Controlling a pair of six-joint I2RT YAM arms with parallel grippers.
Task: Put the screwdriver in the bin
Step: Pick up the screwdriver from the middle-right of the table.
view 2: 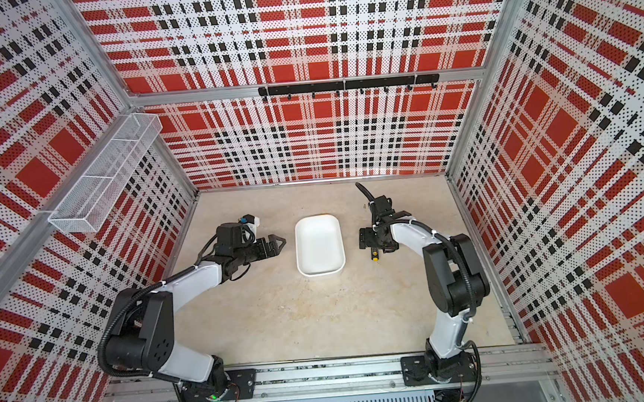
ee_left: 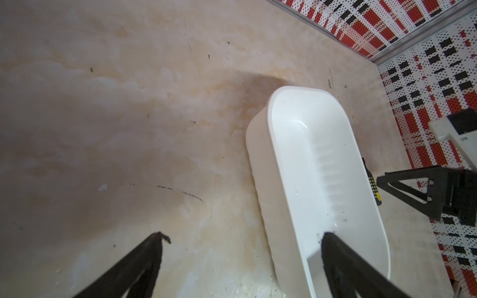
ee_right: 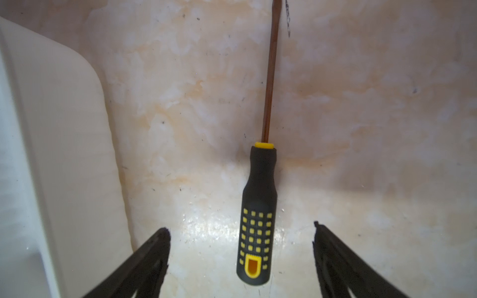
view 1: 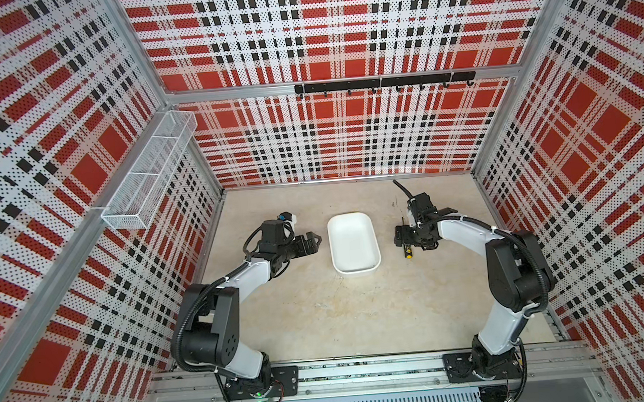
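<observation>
Screwdriver: the screwdriver (ee_right: 258,214) lies flat on the table (view 1: 321,318), outside the bin (view 1: 352,242), just beside its long wall on the robot's right, with a strip of table between them.
Long axis: it runs roughly parallel to the bin's long side, with the handle toward the arm bases and the shaft pointing at the back wall.
Right gripper: the right gripper (ee_right: 240,229) hangs low over the handle with its jaws spread. One jaw sits on each side, bare table shows in both gaps, and nothing is gripped.
Jaw line: it crosses the long axis about square, so a pinch would likely land on the yellow-dotted part of the handle, near the butt.
Left gripper: the left gripper (ee_left: 244,236) is spread wide and empty, beside the bin's other long wall.
Nearer arm: the right, clearly, since the bin stands between the left gripper and the screwdriver.
Step in hand: probably the grasp of the handle.
Way to bin: a short lift, then a carry to the robot's left over the wall. Kept on this axis, the tool should fit lengthwise.
Risk: a hold near the butt leaves the shaft overhanging, so the tip may droop and catch the rim.
</observation>
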